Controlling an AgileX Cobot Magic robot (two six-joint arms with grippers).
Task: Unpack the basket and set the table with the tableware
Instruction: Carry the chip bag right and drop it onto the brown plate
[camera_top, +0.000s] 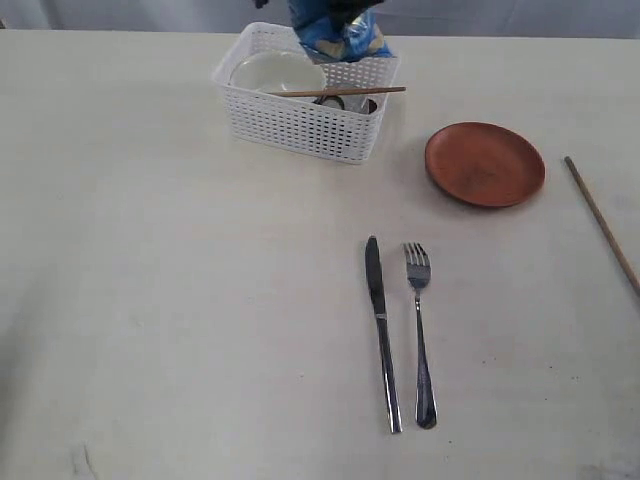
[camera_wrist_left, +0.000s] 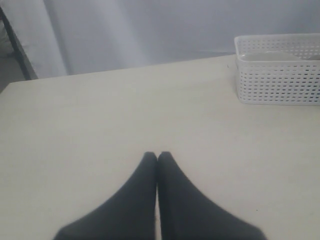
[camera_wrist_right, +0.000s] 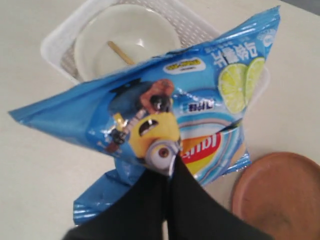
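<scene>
At the back of the bench (camera_top: 180, 300), the basket (camera_top: 300, 125) is sitting, bowl (camera_top: 275, 72) inside; above it the right tool (camera_wrist_right: 170, 165) is pinching the blue snack bag (camera_wrist_right: 150, 110). The plate (camera_top: 485, 164), knife (camera_top: 380, 330) and fork (camera_top: 420, 330) are lying outside it; the left tool (camera_wrist_left: 158, 156) is hovering empty, tips together.

That blue crisp bag (camera_wrist_right: 165, 115) is up in the air, crinkled, with a yellow goggle-eyed cartoon guy and lime slices printed on it, probably Lay's. Pale grey curtain (camera_wrist_left: 150, 30) hangs behind.
</scene>
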